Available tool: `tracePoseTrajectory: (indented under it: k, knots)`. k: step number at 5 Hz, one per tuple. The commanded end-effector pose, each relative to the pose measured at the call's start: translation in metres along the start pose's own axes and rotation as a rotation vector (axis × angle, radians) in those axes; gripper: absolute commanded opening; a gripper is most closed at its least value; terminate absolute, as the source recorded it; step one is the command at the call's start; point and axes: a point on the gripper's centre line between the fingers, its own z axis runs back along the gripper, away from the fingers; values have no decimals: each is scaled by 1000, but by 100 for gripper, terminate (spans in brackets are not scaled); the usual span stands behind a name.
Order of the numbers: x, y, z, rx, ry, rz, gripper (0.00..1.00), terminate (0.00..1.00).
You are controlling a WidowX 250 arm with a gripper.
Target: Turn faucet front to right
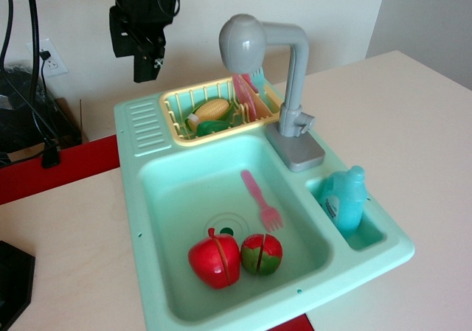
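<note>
While hanging near worktop's back-left edge, gripper point(144, 69) well apart from faucet point(274, 80). Holding nothing; can't tell jaw opening. Faucet head over sink point(147, 198) back rim, by rack point(177, 121).

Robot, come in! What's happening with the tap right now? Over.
Gripper high up left, touching nothing, jaws unclear. Faucet upright, head over the yellow rack. Nothing blocking it.

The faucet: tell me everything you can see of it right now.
The faucet is grey, plastic-looking: an upright post on a square base at the sink's back right rim, with a bent arm ending in a round bulbous head over the yellow dish rack. Nothing grips it; the gripper hangs apart at upper left.
</note>
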Motion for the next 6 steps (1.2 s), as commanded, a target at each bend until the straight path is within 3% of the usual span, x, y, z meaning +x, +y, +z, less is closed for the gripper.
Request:
tracePoseTrajectory:
  k: [1,2,4,6]
  knots:
    - [-19,-21,24,-266,-48,-184,100,0]
    - [-33,-28,26,-320,-71,-226,100,0]
    - [-68,-31,17,-202,-81,-240,100,0]
    - [-70,-30,19,-190,-112,-245,100,0]
